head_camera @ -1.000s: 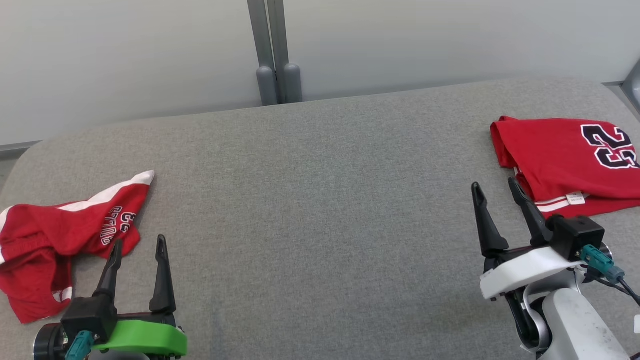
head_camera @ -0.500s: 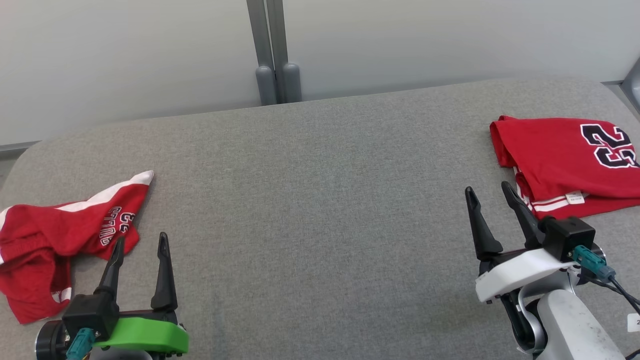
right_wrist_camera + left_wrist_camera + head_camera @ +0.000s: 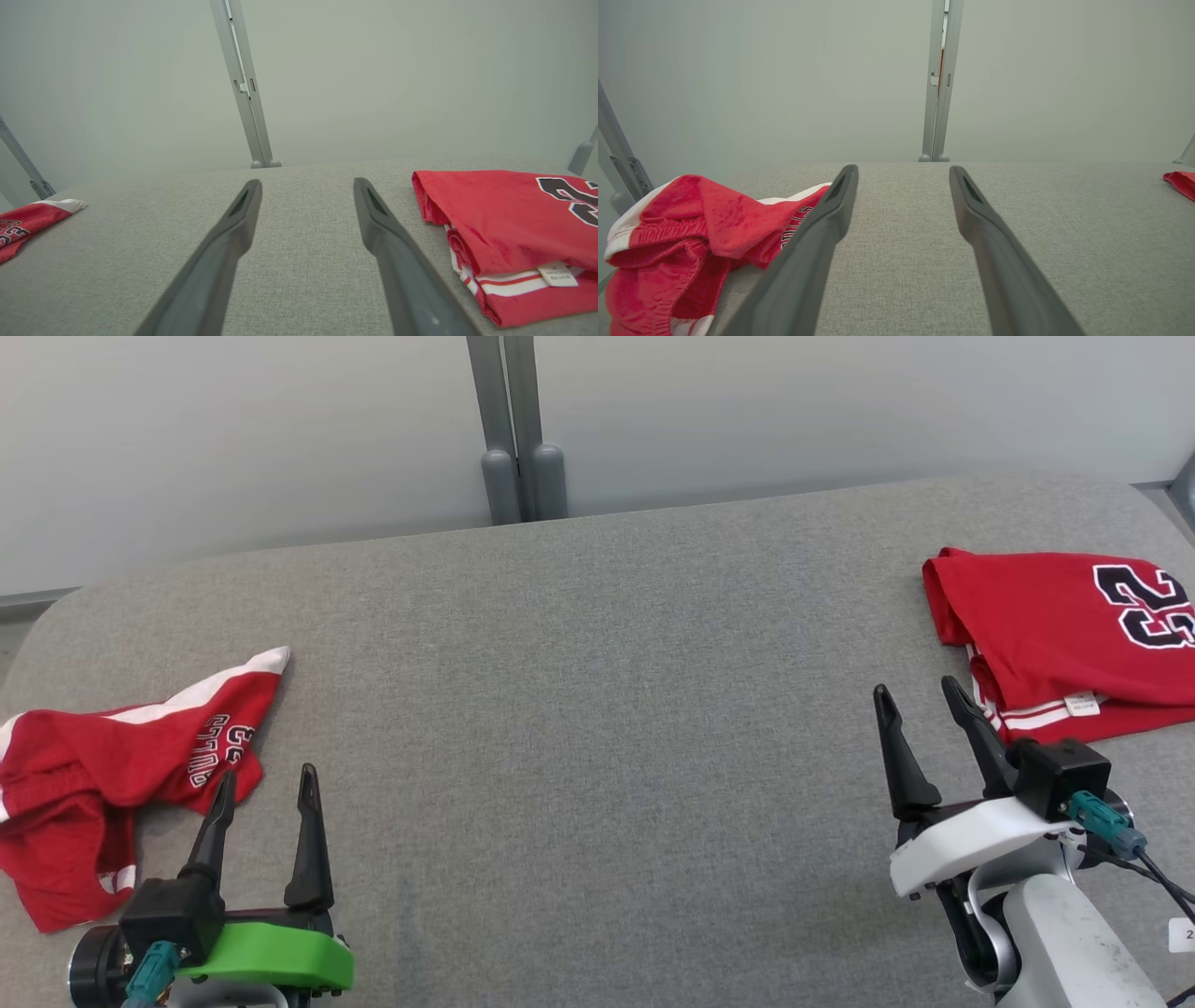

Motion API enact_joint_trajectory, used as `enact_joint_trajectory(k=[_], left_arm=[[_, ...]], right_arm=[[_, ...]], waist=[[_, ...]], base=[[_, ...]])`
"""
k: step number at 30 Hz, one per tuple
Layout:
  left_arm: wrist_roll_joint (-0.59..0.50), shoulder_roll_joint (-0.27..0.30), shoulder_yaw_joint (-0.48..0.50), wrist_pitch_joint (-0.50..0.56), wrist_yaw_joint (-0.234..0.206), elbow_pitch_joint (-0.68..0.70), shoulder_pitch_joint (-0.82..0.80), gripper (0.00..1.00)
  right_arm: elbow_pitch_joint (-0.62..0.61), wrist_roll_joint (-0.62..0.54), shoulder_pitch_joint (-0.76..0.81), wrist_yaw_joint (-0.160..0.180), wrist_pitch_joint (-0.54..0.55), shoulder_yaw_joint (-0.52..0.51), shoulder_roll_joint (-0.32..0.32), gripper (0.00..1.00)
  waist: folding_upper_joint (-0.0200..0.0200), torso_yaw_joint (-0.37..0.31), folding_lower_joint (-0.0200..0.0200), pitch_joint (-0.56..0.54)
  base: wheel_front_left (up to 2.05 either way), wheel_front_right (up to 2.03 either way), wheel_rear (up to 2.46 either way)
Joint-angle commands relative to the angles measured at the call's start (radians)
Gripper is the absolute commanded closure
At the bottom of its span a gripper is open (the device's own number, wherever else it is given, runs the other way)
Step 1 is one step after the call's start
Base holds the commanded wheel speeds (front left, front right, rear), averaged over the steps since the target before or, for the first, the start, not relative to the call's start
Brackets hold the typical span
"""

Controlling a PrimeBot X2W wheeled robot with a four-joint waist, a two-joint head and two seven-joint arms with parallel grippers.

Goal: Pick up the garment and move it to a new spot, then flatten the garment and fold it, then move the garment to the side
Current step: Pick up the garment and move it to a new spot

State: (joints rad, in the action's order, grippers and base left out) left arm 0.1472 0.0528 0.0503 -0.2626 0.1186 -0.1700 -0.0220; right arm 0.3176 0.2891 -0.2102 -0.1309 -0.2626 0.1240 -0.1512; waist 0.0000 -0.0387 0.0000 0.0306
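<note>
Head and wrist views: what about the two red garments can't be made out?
- Folded jersey: right part, with its number, cut off by the right edge in head and right wrist views.
- Crumpled shorts: left side cut off by the head view's left edge; lettering partly behind a left hand finger in the left wrist view.
- White label: print too small to read.

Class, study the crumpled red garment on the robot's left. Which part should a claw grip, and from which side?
Grip the white-trimmed corner of the crumpled red garment: it lies flat, pointing toward the middle of the grey surface, while the rest is bunched. Bring the open left claw, which is nearest, in from that inner side, probably straddling the hem.
</note>
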Motion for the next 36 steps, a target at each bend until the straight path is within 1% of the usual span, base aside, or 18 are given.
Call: enact_joint_trajectory(k=[1, 8, 12, 20, 30, 36], left_arm=[[-0.004, 0.000, 0.004, -0.003, 0.002, -0.003, -0.013, 0.00], [-0.002, -0.001, 0.012, -0.003, 0.005, -0.009, -0.017, 0.00], [-0.007, -0.001, 0.021, -0.003, 0.002, -0.013, -0.017, 0.00], [0.004, -0.001, 0.038, -0.003, -0.019, -0.025, -0.005, 0.00], [0.005, -0.002, 0.061, -0.003, -0.042, -0.046, 0.009, 0.00], [0.007, -0.002, 0.074, -0.003, -0.052, -0.054, 0.020, 0.00]], right_arm=[[0.005, -0.007, -0.009, 0.000, -0.003, -0.001, 0.002, 0.00], [0.012, -0.004, -0.009, 0.000, -0.003, 0.012, 0.013, 0.00], [0.018, 0.004, -0.002, 0.000, -0.003, 0.024, 0.015, 0.00], [0.030, 0.009, -0.009, 0.000, -0.003, 0.051, 0.008, 0.00], [0.035, 0.018, 0.002, 0.000, -0.003, 0.077, 0.018, 0.00], [0.026, 0.026, 0.001, 0.000, -0.003, 0.090, 0.017, 0.00]], waist=[[0.0000, 0.003, 0.0000, 0.001], [0.0000, 0.037, 0.0000, 0.007], [0.0000, 0.077, 0.0000, 0.006], [0.0000, 0.190, 0.0000, -0.003], [0.0000, 0.340, 0.0000, -0.018], [0.0000, 0.413, 0.0000, -0.023]], base=[[0.00, 0.00, 0.00], [0.00, 0.00, 0.00], [0.00, 0.00, 0.00], [0.00, 0.00, 0.00], [0.00, 0.00, 0.00], [0.00, 0.00, 0.00]])
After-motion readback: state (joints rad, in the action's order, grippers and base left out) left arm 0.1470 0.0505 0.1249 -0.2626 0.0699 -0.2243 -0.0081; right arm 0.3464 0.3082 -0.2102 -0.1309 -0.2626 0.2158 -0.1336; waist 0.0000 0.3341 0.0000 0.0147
